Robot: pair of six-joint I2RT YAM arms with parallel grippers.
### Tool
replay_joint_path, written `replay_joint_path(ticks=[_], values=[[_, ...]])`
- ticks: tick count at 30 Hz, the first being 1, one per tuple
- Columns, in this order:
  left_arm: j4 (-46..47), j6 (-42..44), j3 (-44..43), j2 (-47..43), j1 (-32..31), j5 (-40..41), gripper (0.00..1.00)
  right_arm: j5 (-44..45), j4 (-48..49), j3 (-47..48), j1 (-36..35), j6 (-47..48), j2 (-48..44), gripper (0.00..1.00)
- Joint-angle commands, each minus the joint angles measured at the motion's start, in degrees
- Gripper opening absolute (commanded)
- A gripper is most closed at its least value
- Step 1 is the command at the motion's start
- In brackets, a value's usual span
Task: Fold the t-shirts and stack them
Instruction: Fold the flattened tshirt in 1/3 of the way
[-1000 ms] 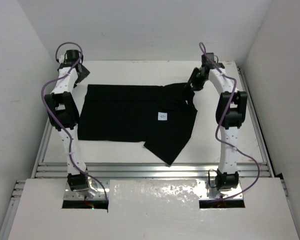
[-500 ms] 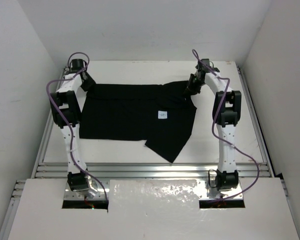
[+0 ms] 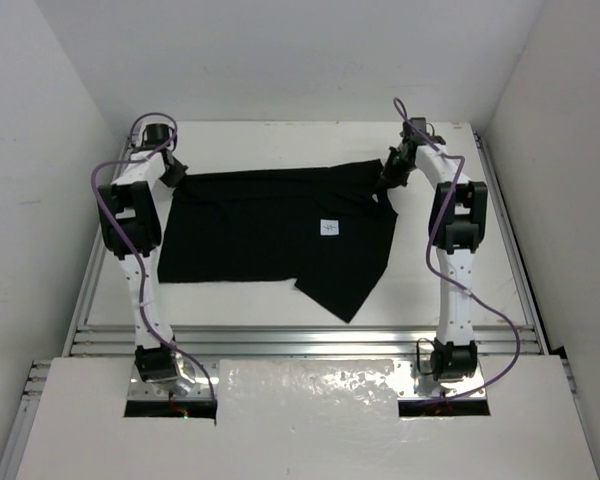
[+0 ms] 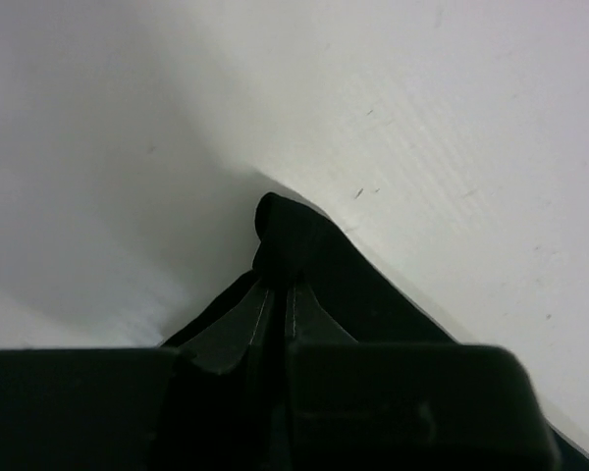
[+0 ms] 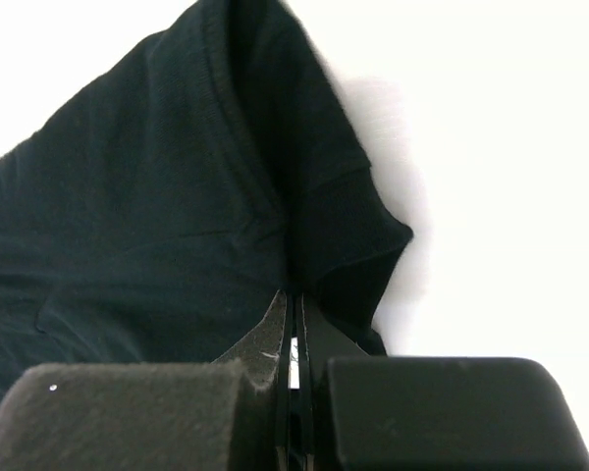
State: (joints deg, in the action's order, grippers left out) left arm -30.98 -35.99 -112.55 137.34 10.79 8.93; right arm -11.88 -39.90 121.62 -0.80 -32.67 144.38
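Observation:
A black t-shirt [image 3: 270, 230] with a small white neck label [image 3: 328, 228] lies spread on the white table [image 3: 450, 290], one flap folded toward the near side. My left gripper [image 3: 172, 176] is at the shirt's far left corner, shut on a bunched tip of the cloth [image 4: 287, 235]. At the far right corner my right gripper [image 3: 390, 178] is shut on a raised fold of the t-shirt [image 5: 314, 226]. Both wrist views show the fingers pressed together with black cloth between them.
White walls stand close on the left, right and far sides. An aluminium rail [image 3: 280, 340] runs along the table's near edge, in front of the arm bases. Purple cables [image 3: 105, 200] loop beside each arm.
The left gripper moved right onto the shirt's far left corner and shut on it. The right gripper shut on the far right corner, which now stands slightly raised.

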Motion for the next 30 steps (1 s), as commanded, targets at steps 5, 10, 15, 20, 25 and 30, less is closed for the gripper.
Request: replay_joint_path(ticks=[5,10,15,20,25,30], values=[[-4.2,-2.0,4.3,-2.4,1.0,5.2,0.07,-1.4,3.9,-7.6,2.3,-4.3,-12.8,0.31],[-2.7,-0.6,3.2,-4.1,0.9,1.0,0.53,-5.4,5.4,-0.5,2.9,-3.3,-9.9,0.54],[-2.3,-0.3,3.3,-7.9,0.6,1.0,0.65,-7.4,8.4,6.0,3.0,-0.5,-0.7,0.43],[-3.9,-0.3,2.8,-9.4,0.7,6.1,0.69,-13.5,17.0,9.1,3.1,0.8,6.4,0.49],[-2.3,0.0,5.5,-11.3,1.4,8.0,0.80,-14.0,18.4,12.9,3.2,0.1,11.2,0.50],[1.7,5.0,4.4,-10.4,3.9,0.0,0.82,-9.3,16.4,8.4,3.4,1.9,9.0,0.08]])
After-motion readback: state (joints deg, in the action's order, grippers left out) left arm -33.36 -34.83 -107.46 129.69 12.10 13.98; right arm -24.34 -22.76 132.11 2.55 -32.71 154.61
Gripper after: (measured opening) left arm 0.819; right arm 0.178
